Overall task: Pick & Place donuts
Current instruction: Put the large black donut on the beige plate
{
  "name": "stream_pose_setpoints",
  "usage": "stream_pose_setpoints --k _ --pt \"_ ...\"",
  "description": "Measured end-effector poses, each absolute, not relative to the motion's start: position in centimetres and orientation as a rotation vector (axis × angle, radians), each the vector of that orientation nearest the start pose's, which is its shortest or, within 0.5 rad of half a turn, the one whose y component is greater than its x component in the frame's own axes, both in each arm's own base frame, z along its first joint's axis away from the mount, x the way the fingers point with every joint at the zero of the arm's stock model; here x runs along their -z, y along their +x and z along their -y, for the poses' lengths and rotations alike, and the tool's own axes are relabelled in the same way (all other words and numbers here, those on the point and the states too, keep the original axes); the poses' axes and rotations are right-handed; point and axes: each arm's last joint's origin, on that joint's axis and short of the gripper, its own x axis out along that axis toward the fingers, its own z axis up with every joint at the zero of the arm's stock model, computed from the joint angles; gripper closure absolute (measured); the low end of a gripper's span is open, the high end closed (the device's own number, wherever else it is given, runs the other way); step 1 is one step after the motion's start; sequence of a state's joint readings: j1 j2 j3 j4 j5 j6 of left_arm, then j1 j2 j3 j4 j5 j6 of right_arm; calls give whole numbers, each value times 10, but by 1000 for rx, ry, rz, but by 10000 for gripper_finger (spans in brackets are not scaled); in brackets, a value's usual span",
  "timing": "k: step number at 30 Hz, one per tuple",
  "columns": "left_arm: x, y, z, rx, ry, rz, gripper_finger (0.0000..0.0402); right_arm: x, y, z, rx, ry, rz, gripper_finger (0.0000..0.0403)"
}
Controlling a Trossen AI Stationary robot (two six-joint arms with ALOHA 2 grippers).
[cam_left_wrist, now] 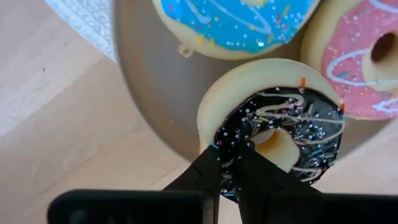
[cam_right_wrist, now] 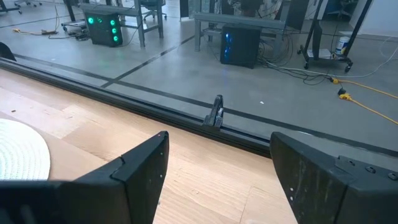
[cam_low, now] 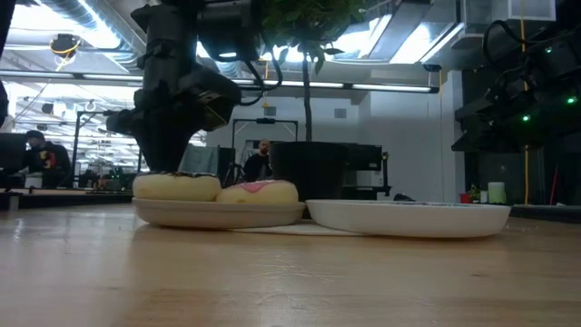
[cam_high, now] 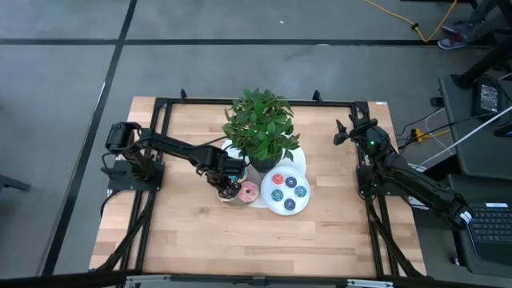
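We have our left gripper down over the grey plate near the middle of the table, its fingers nearly shut just above the chocolate donut. Both fingertips sit close together over the icing, with no hold on a ring too wide to span whole. That donut lies at the plate's edge, partly overhanging the wood, so it is the easiest one to reach without bumping its neighbours.

Beside it on the same plate lie a blue donut and a pink donut, close to the chocolate one. From table height the pink donut and another pale ring show side by side on the plate's rim.

Just to the right sits a white plate already carrying several small donuts, most likely the drop-off, placed close so the carry is short. A potted plant stands behind both plates.

Our right gripper waits near the table's far right corner, fingers spread apart and empty.
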State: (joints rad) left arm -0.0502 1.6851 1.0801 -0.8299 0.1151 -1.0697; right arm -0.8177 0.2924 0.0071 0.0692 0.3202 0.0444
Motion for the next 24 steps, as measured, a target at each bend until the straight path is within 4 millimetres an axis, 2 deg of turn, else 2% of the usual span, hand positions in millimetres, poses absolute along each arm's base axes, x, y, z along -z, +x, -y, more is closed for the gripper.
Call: stream_pose_setpoints --k 8,18,24 --pt "-180 298 19 -626 -918 -1373 341 -148 70 88 1138 96 -196 124" --pt "-180 298 19 -624 -913 -1378 257 -148 70 88 1138 96 -196 124" --pt "-184 296 19 -605 -899 -1379 227 -148 70 88 1138 96 -196 124"
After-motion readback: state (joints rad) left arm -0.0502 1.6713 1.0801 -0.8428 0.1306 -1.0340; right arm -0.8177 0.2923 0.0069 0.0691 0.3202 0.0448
